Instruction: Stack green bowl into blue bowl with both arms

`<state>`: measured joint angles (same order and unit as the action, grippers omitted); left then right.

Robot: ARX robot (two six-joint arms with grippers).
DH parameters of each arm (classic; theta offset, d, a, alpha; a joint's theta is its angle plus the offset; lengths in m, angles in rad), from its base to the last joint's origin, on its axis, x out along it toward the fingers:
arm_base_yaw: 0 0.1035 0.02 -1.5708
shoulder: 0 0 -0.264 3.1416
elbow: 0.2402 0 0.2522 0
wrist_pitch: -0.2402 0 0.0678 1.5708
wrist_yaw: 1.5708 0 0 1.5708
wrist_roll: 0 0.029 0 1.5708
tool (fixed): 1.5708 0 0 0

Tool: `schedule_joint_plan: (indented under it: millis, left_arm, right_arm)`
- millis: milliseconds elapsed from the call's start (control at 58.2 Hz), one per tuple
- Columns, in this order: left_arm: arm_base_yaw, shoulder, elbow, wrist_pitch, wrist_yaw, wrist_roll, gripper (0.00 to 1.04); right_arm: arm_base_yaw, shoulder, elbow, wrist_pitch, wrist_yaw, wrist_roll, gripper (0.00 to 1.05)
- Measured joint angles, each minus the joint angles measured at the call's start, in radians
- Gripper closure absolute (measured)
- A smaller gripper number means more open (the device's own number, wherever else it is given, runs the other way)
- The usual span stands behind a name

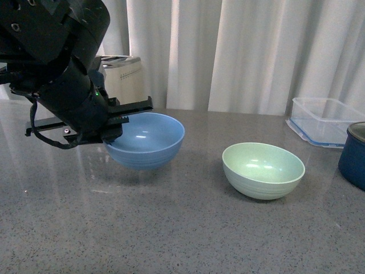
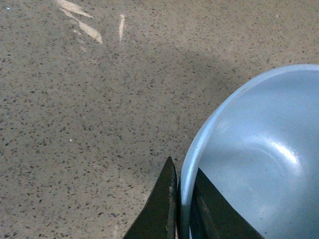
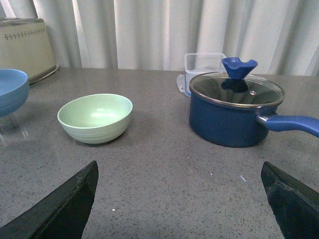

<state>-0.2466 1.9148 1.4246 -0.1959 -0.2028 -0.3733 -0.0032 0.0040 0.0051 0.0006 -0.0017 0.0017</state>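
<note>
Green bowl (image 1: 263,169): upright on the grey speckled countertop (image 1: 171,234), on the robot's right side, its inside bare. No gripper touches it.
Blue bowl (image 1: 147,140): to the left of the green bowl and well apart from it, open side up, with nothing inside. It appears to hang just clear of the countertop, though the gap is hard to judge.
Left gripper (image 1: 121,119): clamped on the blue bowl's left rim. The left wrist view shows one finger (image 2: 162,209) outside the wall, the other inside, and the rim pinched between them.
Right gripper (image 3: 182,199): jaws spread wide with only bare countertop between them, facing the green bowl from some way off.
Navy pot (image 3: 232,119): on the countertop to the right of the green bowl. It has a glass lid with a blue knob, and its handle points right. Its contents cannot be made out.
Clear plastic container (image 1: 322,121): behind the pot, by the curtain; it looks empty.
Cream appliance (image 1: 122,77): at the back left, behind the blue bowl.
</note>
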Motion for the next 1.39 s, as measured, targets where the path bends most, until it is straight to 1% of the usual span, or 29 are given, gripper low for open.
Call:
schedule_joint_plan:
  millis: [378,739,1393]
  left_arm:
    - [-0.053,0.094,0.088,-0.017,-0.004,-0.013,1.01]
    - [-0.09,0.142,0.128,-0.027,-0.007,-0.025,1.01]
    - [-0.1,0.187,0.137,-0.015,-0.018,-0.033,1.01]
  right_arm:
    - [0.0,0.0,0.0,0.0,0.0,0.0,0.1]
    - [0.0,0.0,0.0,0.0,0.0,0.0,0.1]
    - [0.0,0.0,0.0,0.0,0.0,0.0,0.1]
